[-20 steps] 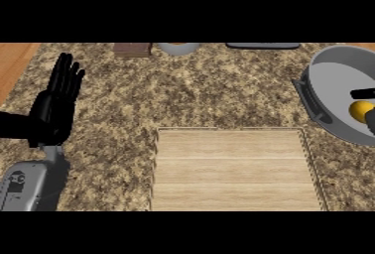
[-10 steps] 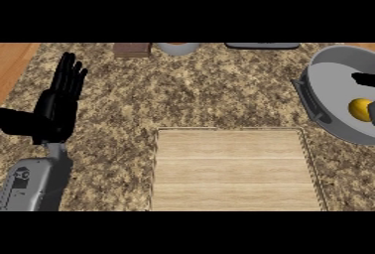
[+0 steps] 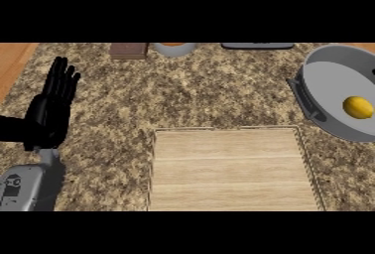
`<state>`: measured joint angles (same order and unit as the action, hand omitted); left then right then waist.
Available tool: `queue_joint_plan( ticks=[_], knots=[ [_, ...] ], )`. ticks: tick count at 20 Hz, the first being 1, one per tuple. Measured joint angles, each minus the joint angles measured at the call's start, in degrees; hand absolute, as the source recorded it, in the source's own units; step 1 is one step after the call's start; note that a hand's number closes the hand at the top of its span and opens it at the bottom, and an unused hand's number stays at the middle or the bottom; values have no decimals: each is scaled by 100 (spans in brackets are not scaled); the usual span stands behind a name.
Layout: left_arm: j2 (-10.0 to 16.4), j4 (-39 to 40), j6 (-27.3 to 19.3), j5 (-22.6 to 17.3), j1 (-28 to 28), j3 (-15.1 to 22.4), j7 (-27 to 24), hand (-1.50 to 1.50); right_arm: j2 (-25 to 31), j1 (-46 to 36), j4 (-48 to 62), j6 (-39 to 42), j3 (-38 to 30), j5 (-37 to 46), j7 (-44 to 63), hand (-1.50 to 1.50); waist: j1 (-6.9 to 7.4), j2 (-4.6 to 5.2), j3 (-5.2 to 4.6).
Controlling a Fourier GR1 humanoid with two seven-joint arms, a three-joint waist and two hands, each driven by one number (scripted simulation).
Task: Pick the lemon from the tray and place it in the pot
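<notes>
A yellow lemon [image 3: 358, 107] lies inside the grey pot [image 3: 330, 79] at the right edge of the counter. The light wooden tray [image 3: 230, 168] sits in the middle foreground with nothing on it. My left hand [image 3: 50, 111] rests at the far left, fingers straight and pointing up, holding nothing. My right hand shows nowhere in the head view.
The speckled granite counter [image 3: 190, 89] carries a brown block [image 3: 128, 49], a grey bowl [image 3: 174, 48] and a dark flat object [image 3: 256, 45] along its back edge. The pot's dark handle [image 3: 302, 99] faces the tray. Wood flooring [image 3: 15, 59] shows at the upper left.
The lemon has rolled or settled a little within the pot. My left hand stays where it was, and the view has shifted slightly.
</notes>
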<state>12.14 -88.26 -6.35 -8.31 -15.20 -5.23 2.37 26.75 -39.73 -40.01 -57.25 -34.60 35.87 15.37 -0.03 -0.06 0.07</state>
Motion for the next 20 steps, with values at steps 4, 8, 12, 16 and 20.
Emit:
queue_joint_plan(
  ticks=[4, 8, 12, 16, 20],
  knots=[
    [44, -45, 46, -60, -46, -73, 97, 0, -271, 644, -972, -71, -57, -438, -288, -150, -45, -14, -5],
    [36, -78, 48, -46, -2, -91, 128, 0, -509, 1556, -2043, -24, -140, -922, -542, -150, -78, -23, -8],
    [-8, -84, 63, -14, 107, -94, 52, 0, -638, 2449, -3120, 145, -202, -1173, -455, -150, -84, -22, -11],
    [-17, -209, 71, 8, 143, -99, 132, 0, -884, 3308, -4042, 305, -266, -1509, -541, -150, -66, -16, -10],
    [4, 7, 106, 17, -59, -180, 96, 0, -1106, 3997, -4748, 477, -363, -1759, -578, -150, -61, -6, -9]
  ],
)
